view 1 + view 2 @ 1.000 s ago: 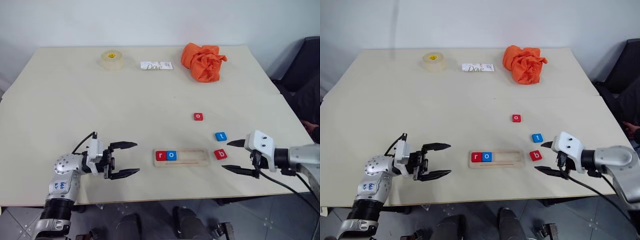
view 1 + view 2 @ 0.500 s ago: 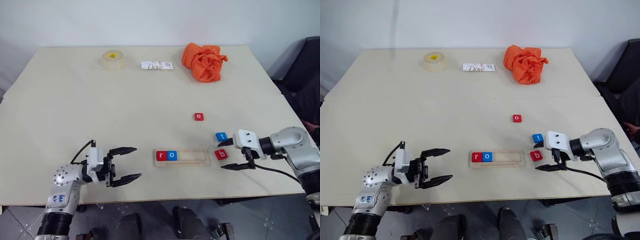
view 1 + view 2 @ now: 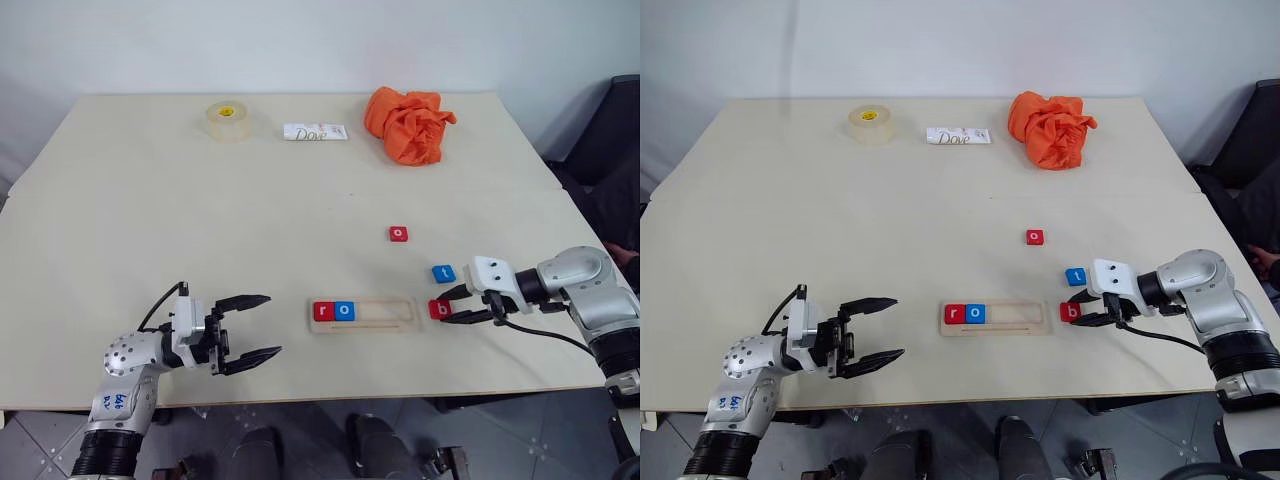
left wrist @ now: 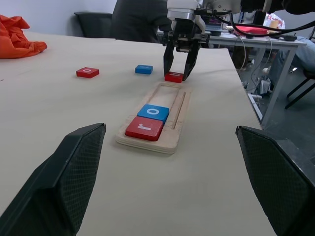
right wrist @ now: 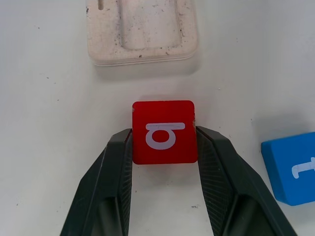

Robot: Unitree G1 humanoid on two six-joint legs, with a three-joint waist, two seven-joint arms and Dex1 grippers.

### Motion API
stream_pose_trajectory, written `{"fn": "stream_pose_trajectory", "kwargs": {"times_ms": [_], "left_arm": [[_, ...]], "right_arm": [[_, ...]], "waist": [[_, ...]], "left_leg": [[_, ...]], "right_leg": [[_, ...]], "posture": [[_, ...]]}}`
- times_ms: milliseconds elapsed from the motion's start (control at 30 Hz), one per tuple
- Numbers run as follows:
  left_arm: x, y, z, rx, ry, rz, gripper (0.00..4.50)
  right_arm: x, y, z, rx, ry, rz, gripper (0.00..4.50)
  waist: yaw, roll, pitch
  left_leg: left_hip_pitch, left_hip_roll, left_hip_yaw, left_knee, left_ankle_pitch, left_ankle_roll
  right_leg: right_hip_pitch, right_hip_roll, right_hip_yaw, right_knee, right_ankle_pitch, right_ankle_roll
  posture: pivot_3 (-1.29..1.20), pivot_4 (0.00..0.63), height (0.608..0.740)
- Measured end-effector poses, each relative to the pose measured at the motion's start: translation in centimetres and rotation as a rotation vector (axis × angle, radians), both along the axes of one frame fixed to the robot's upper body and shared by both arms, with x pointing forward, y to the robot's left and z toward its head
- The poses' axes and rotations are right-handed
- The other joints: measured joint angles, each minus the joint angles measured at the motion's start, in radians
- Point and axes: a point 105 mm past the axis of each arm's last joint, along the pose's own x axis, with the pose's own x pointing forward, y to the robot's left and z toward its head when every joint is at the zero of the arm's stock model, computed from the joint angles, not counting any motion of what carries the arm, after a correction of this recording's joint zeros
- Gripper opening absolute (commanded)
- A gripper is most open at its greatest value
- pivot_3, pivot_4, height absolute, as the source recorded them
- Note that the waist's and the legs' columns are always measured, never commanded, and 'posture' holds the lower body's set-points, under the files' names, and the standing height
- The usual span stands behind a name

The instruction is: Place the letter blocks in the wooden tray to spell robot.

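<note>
The wooden tray (image 3: 392,313) lies near the table's front edge, with a red r block (image 3: 322,311) and a blue o block (image 3: 344,311) in its left end. Just off its right end lies the red b block (image 5: 165,132), flat on the table. My right gripper (image 3: 446,308) is shut on it, and a finger (image 5: 115,167) presses each side. The blue t block (image 3: 443,272) sits just behind it, and a red o block (image 3: 398,233) lies farther back. My left gripper (image 3: 272,324) hovers open and holds nothing, left of the tray.
A tape roll (image 3: 226,118), a white Dove packet (image 3: 315,132) and a crumpled orange cloth (image 3: 408,122) lie along the far side of the table. The tray's right part is a bare groove.
My right gripper has swung in to the left and dropped around the red b block, and its fingers have gone from wide open to closed on it. My left gripper has stayed about where it was.
</note>
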Motion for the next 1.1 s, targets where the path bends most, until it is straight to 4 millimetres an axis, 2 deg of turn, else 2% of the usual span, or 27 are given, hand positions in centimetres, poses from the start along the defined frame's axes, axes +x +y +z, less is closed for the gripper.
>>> {"fn": "stream_pose_trajectory", "kwargs": {"times_ms": [100, 200, 367, 467, 600, 867, 1100], "left_arm": [[0.3, 0.0, 0.3, 0.0, -0.012, -0.005, 4.5], [0.4, 0.0, 0.3, 0.002, -0.016, -0.014, 4.5], [0.7, 0.4, 0.2, 0.011, -0.012, -0.03, 4.5], [0.7, 0.7, 0.4, 0.018, -0.015, -0.043, 4.5], [0.4, 1.4, 0.5, 0.053, -0.018, -0.064, 4.5], [0.3, 2.6, 0.7, 0.092, -0.027, -0.058, 4.5], [-0.4, 2.4, 0.4, 0.086, -0.019, -0.03, 4.5]], "right_arm": [[0.5, 0.2, 0.5, 0.022, -0.008, -0.052, 1.46], [0.8, 1.0, 2.3, 0.065, -0.046, -0.09, 1.46], [-0.4, 3.8, 5.6, 0.172, -0.056, -0.109, 1.46], [-1.2, 5.4, 6.3, 0.191, -0.041, -0.106, 1.46], [-2.3, 7.8, 5.8, 0.133, 0.022, -0.087, 1.46], [-2.5, 11.6, 3.5, 0.094, 0.073, -0.045, 1.46], [-1.9, 12.7, 2.4, 0.047, 0.065, -0.029, 1.46]], "waist": [[0.0, 0.0, 0.0], [-0.002, 0.001, 0.0], [0.004, 0.001, 0.0], [0.003, 0.001, 0.0], [0.0, 0.001, 0.0], [0.0, 0.001, 0.0], [0.0, 0.001, 0.0]], "left_leg": [[0.0, 0.0, 0.0, 0.001, 0.0, 0.0], [0.0, 0.001, 0.0, 0.0, -0.001, -0.001], [0.0, 0.004, -0.001, 0.0, -0.002, -0.003], [0.0, 0.004, 0.0, 0.0, -0.002, -0.004], [-0.001, 0.005, 0.0, 0.0, -0.002, -0.004], [-0.002, 0.004, 0.0, 0.0, -0.002, -0.004], [-0.002, 0.005, 0.0, 0.0, -0.003, -0.004]], "right_leg": [[0.0, 0.0, 0.0, 0.001, 0.0, 0.0], [-0.002, 0.0, 0.001, 0.004, 0.001, 0.002], [-0.003, 0.003, -0.002, 0.005, 0.0, 0.0], [-0.003, 0.003, -0.001, 0.005, 0.0, 0.0], [-0.004, 0.003, -0.001, 0.005, -0.002, -0.004], [-0.005, 0.003, -0.001, 0.005, -0.002, -0.004], [-0.006, 0.003, -0.002, 0.005, -0.001, -0.002]], "posture": [[0.0, 0.15, 0.74], [0.0, 0.15, 0.74], [0.0, 0.15, 0.74], [0.0, 0.15, 0.74], [0.0, 0.15, 0.74], [0.0, 0.15, 0.74], [0.0, 0.15, 0.74]]}}
